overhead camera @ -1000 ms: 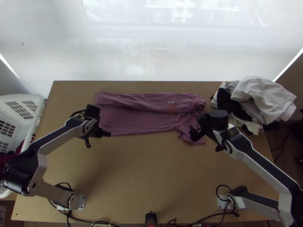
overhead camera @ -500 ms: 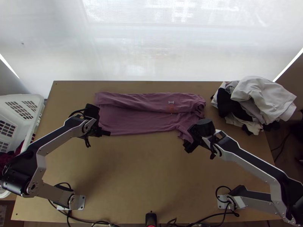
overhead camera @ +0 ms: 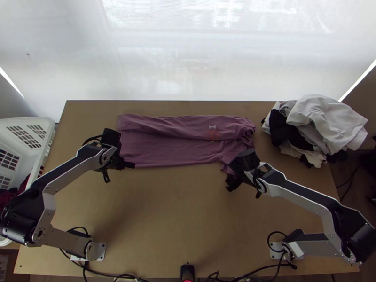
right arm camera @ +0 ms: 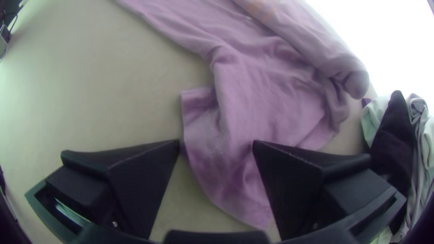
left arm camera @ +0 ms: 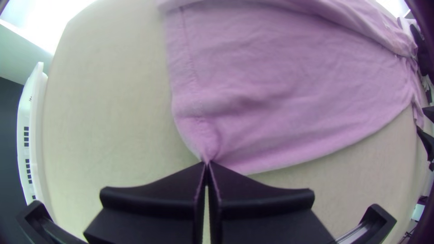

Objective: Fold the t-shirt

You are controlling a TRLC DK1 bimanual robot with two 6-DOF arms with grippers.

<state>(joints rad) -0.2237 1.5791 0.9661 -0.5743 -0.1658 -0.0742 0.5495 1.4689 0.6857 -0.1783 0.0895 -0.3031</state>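
Across the far part of the table, the t-shirt is laid lengthwise, with its far side folded over in a long strip. At the hem end, the near corner is pinched by the left gripper, its 2 fingers closed on the cloth. Over the near sleeve, the 2 fingers of the right gripper are held apart, with cloth seen in the gap. The step in hand is judged to be the gripping of the sleeve for fold number 2. The fingertips should be lowered close to the table before being closed, so that every layer of the sleeve is caught. The hem corner is best kept still meanwhile. Both ends should then be raised together and carried at an equal pace, lest the body be skewed or the strip dragged open.
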